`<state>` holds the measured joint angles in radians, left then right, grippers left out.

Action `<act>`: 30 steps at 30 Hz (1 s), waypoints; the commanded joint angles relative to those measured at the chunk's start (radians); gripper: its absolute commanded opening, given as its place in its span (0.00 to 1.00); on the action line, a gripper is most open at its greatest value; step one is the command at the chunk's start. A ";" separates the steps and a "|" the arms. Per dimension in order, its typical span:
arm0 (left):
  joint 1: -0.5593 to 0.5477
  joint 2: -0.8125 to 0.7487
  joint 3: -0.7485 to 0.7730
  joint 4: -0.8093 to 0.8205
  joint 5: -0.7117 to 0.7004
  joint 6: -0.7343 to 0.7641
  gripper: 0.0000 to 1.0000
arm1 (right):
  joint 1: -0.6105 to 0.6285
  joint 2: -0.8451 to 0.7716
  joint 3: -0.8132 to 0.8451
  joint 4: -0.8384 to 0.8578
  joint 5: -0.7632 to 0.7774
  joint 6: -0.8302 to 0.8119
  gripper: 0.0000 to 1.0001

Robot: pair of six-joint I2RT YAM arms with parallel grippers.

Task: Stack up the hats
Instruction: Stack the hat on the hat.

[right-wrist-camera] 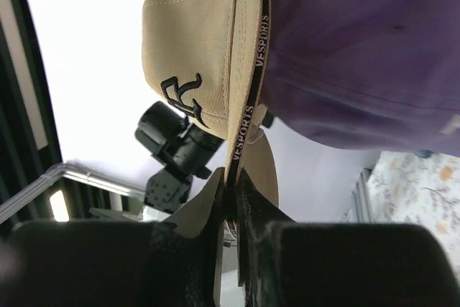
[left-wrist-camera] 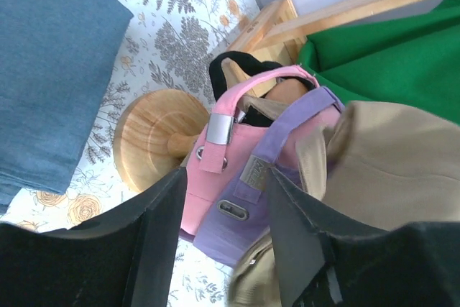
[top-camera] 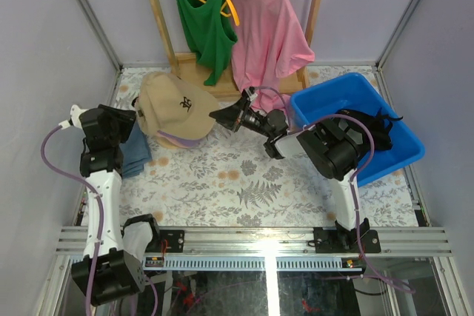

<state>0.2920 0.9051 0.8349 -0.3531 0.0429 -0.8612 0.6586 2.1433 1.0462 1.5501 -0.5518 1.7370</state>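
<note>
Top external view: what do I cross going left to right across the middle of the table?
Folded blue denim cloth → tan fabric baseball cap with black emblem → right arm's black fingers, pinching that cap's brim → blue plastic bin.

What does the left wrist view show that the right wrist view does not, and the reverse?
Only the left wrist view: the pink cap with its back strap and metal buckle, the round wooden stand, blue denim cloth and green fabric. Only the right wrist view: the right gripper pinching the brim of the tan cap, and that cap's black emblem. Both: the tan cap and the lavender cap next to it.
</note>
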 commanded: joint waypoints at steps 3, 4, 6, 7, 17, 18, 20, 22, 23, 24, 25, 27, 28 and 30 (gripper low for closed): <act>0.014 -0.038 0.047 -0.053 -0.117 -0.044 0.49 | -0.003 -0.115 0.142 0.110 -0.040 0.066 0.04; 0.015 -0.042 0.050 -0.061 -0.131 -0.048 0.50 | -0.004 -0.123 0.153 0.097 -0.041 0.067 0.04; 0.014 -0.051 0.054 -0.077 -0.158 -0.058 0.52 | -0.004 -0.139 0.175 0.075 -0.038 0.067 0.03; 0.015 -0.058 0.053 -0.077 -0.165 -0.066 0.53 | -0.004 -0.145 0.185 0.068 -0.036 0.071 0.03; 0.022 -0.088 0.047 -0.038 -0.147 -0.139 0.59 | -0.004 -0.150 0.232 0.031 -0.035 0.132 0.01; 0.022 -0.086 0.050 -0.040 -0.148 -0.139 0.59 | -0.004 -0.141 0.235 0.025 -0.035 0.133 0.01; 0.022 -0.084 0.052 -0.049 -0.160 -0.138 0.59 | -0.004 -0.115 0.241 0.025 -0.030 0.134 0.01; 0.021 -0.081 0.052 -0.053 -0.172 -0.137 0.59 | -0.004 -0.090 0.242 0.018 -0.027 0.135 0.01; 0.022 -0.079 0.052 -0.056 -0.179 -0.139 0.59 | -0.004 -0.076 0.245 0.011 -0.027 0.135 0.01; 0.022 -0.075 0.052 -0.058 -0.184 -0.141 0.59 | -0.004 -0.062 0.248 0.007 -0.026 0.137 0.01; 0.022 -0.073 0.052 -0.059 -0.189 -0.144 0.59 | -0.004 -0.044 0.252 0.002 -0.026 0.139 0.01; 0.024 -0.068 0.053 -0.059 -0.198 -0.148 0.60 | -0.004 -0.016 0.261 -0.021 -0.033 0.137 0.01; 0.023 -0.066 0.052 -0.058 -0.202 -0.152 0.60 | -0.004 -0.005 0.262 -0.035 -0.037 0.133 0.01; 0.023 -0.064 0.049 -0.053 -0.210 -0.162 0.61 | -0.004 0.014 0.255 -0.059 -0.039 0.123 0.01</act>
<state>0.3054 0.8368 0.8570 -0.4194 -0.1204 -0.9997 0.6586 2.1353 1.2598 1.4937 -0.5701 1.8610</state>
